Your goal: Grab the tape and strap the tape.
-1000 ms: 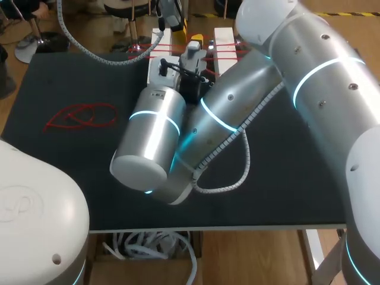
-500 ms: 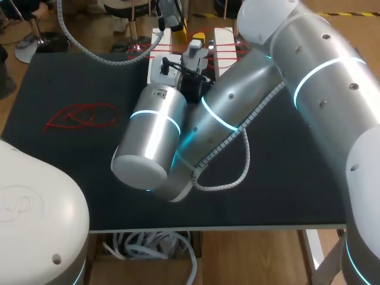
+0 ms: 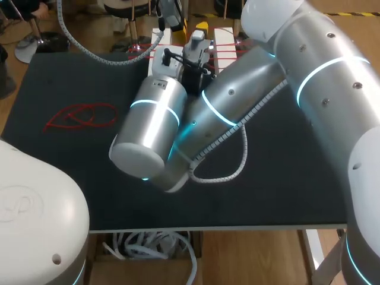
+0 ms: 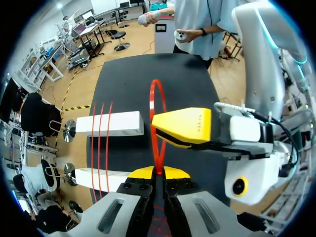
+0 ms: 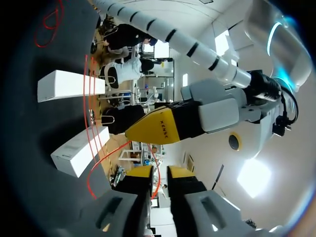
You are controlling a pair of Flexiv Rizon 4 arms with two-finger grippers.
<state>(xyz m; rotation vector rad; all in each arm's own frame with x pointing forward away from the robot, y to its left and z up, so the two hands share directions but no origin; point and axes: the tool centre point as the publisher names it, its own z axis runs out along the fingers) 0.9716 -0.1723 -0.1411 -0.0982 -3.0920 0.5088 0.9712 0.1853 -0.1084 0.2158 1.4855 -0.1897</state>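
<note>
One black desk (image 3: 285,178) with a matte top. Two white rectangular blocks (image 4: 118,123) lie on it side by side with a gap between them, just beside the left tool (image 4: 158,172). Three thin red bands (image 4: 98,148) are stretched across both blocks. One tangle of loose red loops (image 3: 80,116) lies flat, well apart from both tools.

Task item: one thin red rubber band (image 4: 159,158). It stands as an upright loop ahead of the left tool. Its lower end is pinched between that tool's yellow tips, which are closed together on it. The loop rises past the yellow tip of the right tool (image 5: 159,173), which sits just ahead of the left tool and to its side. In the right wrist view a red strand runs up at the right tool, and the blocks lie off to its side.

The right tool does not grip that strand yet. In the head view the right arm (image 3: 249,89) covers only a small part of the blocks, so most of both blocks and the tools' yellow tips show past it.

Change against the earlier head frames: the right arm has shifted toward the desk's far edge, bringing its wrist closer over the blocks. The loose red loops lie as they did.
</note>
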